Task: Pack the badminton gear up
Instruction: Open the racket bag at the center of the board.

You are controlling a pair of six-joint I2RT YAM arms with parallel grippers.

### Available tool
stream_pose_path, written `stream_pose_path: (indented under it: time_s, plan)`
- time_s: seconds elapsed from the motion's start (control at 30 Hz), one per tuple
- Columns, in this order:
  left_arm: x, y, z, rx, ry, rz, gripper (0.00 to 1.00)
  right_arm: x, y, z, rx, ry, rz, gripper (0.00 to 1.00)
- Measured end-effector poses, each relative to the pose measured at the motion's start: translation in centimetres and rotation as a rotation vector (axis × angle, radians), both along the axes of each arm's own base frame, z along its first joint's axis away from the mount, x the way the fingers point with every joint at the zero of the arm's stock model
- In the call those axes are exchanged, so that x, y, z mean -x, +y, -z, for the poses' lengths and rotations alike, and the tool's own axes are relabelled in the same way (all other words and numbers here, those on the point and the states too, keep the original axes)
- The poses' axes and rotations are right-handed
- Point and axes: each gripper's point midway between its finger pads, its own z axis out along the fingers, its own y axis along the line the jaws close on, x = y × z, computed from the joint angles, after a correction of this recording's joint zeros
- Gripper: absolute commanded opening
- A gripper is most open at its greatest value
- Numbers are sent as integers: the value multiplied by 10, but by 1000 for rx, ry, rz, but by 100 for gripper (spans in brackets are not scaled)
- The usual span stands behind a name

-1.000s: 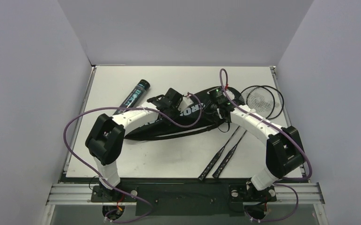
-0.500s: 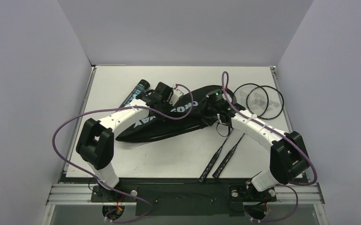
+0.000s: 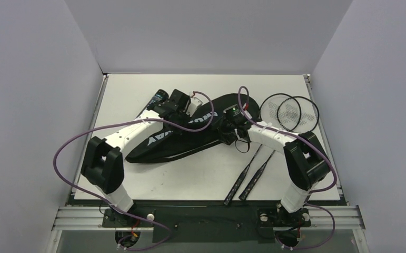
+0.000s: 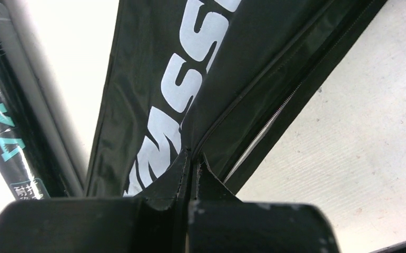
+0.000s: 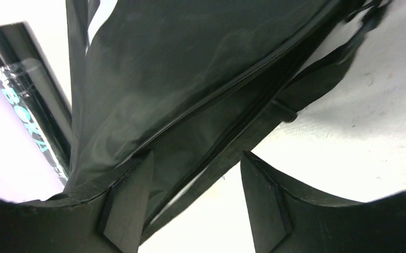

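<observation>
The CROSSWAY bag (image 3: 161,142) lies mid-way across the table (image 3: 206,176). The left gripper (image 4: 190,161), fingers pressed together, pinches a fold of it. Its zippered edge runs between the right gripper's (image 5: 192,203) spread fingers.

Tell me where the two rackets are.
In the top view, the rackets lie side by side on the right of the table, heads just right of the bag, handles angled toward the near edge.
</observation>
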Motion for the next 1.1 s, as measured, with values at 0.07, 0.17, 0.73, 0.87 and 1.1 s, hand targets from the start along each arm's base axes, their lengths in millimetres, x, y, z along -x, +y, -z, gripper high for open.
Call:
stream_pose_path:
  time_s: [0.07,0.17,0.73,0.87,1.1]
  plan:
    - [2,2,-6,4,-7,-1,0,-5,-5,0,-2,-3,18,53]
    - [6,5,-17,8,-17,3,0,-17,-21,-1,3,-11,66,45]
    - [19,5,-26,40,9,26,0,-65,-30,-46,-2,-117,103,40]
    - [13,-8,-17,64,52,26,0,-80,-37,-57,13,-122,97,49]
    - [-12,-36,-10,124,80,-2,0,-82,-78,-60,132,-85,86,64]
